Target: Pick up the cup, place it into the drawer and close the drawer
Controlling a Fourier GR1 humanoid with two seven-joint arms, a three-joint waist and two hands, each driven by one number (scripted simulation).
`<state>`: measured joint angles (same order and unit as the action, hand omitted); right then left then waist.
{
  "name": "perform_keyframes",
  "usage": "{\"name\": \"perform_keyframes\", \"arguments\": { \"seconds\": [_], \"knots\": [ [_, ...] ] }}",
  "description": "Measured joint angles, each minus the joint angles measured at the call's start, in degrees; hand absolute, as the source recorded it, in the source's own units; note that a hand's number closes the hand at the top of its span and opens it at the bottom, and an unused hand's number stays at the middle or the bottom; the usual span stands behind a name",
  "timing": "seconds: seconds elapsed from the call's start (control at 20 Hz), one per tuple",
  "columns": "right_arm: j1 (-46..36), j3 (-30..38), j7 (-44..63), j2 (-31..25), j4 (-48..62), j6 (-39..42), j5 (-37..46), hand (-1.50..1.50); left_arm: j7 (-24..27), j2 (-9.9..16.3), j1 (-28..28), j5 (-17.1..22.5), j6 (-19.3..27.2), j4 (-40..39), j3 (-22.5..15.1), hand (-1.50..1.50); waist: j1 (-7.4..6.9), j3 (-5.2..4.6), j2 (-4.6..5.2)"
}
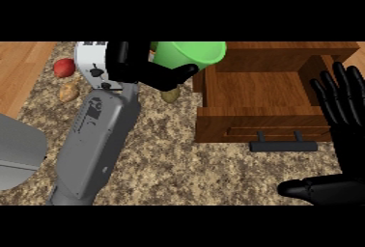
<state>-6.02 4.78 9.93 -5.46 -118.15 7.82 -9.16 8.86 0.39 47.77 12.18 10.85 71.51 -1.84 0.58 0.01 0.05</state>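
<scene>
We hold the green cup (191,54) in our curled left hand (146,70) beside the open drawer (260,99); right hand (347,140) rests open.

Drawer (260,101) & cabinet: brown wood, visible grain, satin. Handle (283,145): dark, matt. Counter (185,164): speckled stone, rough-looking. Cup (191,54): green, smooth, plastic-like. Hands (342,144): black, slightly glossy. Forearm (96,140): grey, smooth, matt.

Green cup (191,54) held tilted beside drawer's left wall; wooden drawer (260,103) pulled open, dark handle forward
</scene>
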Motion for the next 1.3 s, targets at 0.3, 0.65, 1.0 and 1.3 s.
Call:
{"name": "perform_keyframes", "arguments": {
  "seconds": [0.3,0.65,1.0,1.3],
  "knots": [
    [0.8,0.4,-0.2,-0.3,-0.4,0.5,-0.3,-1.5,-0.2,-0.2,6.6,-0.5,2.3,-8.1,-1.3,1.5,0.17,0.01,0.03],
    [0.0,0.8,-1.6,-0.4,1.7,1.2,-0.5,-1.5,2.9,-0.4,15.1,3.5,7.1,-20.6,-4.5,1.5,0.8,0.02,0.19],
    [0.4,1.4,-1.9,-0.9,1.8,1.8,-1.3,-1.5,7.7,-0.4,19.8,10.7,10.8,-31.7,-10.3,1.5,1.57,0.02,0.33],
    [-0.2,0.6,-2.6,-0.4,2.2,1.9,-0.8,-1.5,11.0,-0.4,23.2,14.8,10.5,-40.7,-14.5,1.5,2.58,0.04,0.66]
  ]
}}
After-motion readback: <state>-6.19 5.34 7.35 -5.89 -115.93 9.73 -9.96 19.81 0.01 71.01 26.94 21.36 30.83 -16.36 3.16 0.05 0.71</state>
